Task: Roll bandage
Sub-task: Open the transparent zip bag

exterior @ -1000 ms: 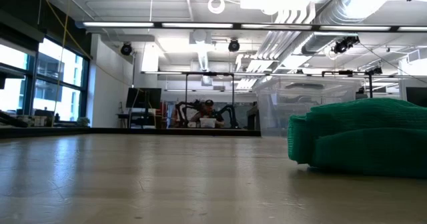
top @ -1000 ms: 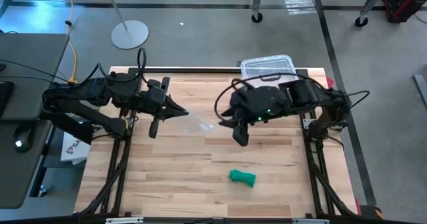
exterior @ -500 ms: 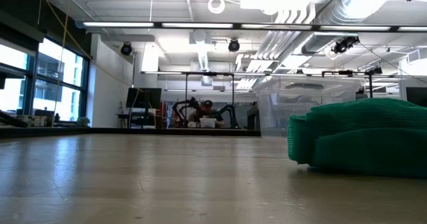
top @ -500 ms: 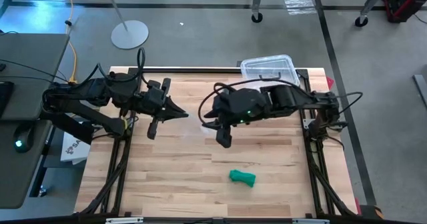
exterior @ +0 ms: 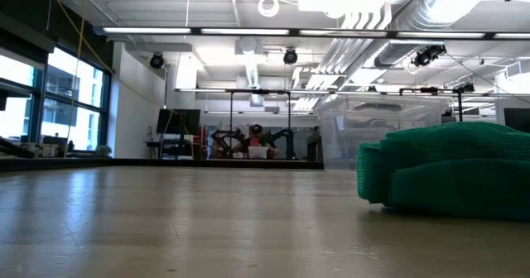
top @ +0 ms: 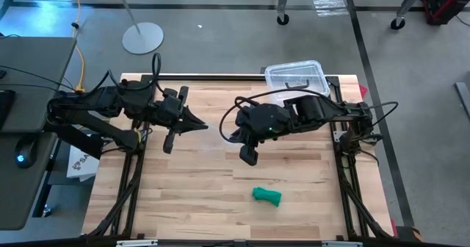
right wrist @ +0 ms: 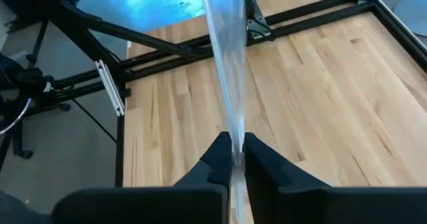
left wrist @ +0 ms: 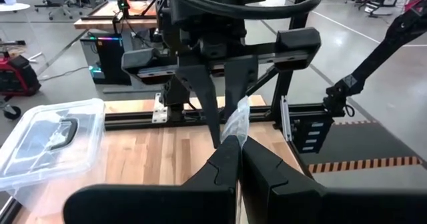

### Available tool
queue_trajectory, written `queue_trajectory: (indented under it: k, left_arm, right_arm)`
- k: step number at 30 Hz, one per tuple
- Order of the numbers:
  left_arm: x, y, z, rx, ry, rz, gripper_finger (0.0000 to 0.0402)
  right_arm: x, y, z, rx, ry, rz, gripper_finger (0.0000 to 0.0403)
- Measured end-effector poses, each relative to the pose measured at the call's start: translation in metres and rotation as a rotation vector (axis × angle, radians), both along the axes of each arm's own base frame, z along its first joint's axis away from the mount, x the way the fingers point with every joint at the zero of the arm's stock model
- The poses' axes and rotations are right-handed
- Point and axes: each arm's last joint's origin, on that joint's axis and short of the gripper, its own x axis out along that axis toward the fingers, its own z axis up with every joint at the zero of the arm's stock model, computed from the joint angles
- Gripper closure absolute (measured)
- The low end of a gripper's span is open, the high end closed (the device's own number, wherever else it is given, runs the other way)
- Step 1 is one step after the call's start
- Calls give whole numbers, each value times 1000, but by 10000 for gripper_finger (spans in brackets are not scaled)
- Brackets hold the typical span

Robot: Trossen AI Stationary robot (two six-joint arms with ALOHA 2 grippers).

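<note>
Both the left gripper (left wrist: 235,147) and the right gripper (right wrist: 233,151) have their jaws shut on the clear bag (left wrist: 237,121), so they should pull it open gently, while the green bandage (top: 267,195) waits rolled on the worktop (top: 183,195) nearby.

Small green bandage (top: 267,195), loosely rolled into a lumpy bundle, lying on the wooden table (top: 183,195) in the lower centre of the high view, ribbed knit texture, filling the right edge of the low view (exterior: 451,172), resting flat
</note>
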Motion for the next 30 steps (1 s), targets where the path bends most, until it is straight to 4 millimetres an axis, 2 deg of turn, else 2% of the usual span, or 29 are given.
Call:
queue_trajectory:
  k: [3,10,17,22,27,30]
  left_arm:
    - [1,0,-1,1,3,0,401]
    - [0,0,0,0,-4,0,401]
    - [0,0,1,0,-6,0,401]
    - [0,0,0,3,-1,-1,401]
    - [-1,0,0,3,1,-3,401]
    - [0,0,0,3,1,-4,401]
  right_arm:
    - [-1,1,-1,4,8,-2,393]
    - [-4,2,-4,27,56,-17,354]
    - [-6,2,-5,44,80,-21,351]
    - [-12,1,5,66,58,-3,341]
    - [-26,-3,26,68,-57,-35,304]
    - [-23,-4,32,58,-129,-67,290]
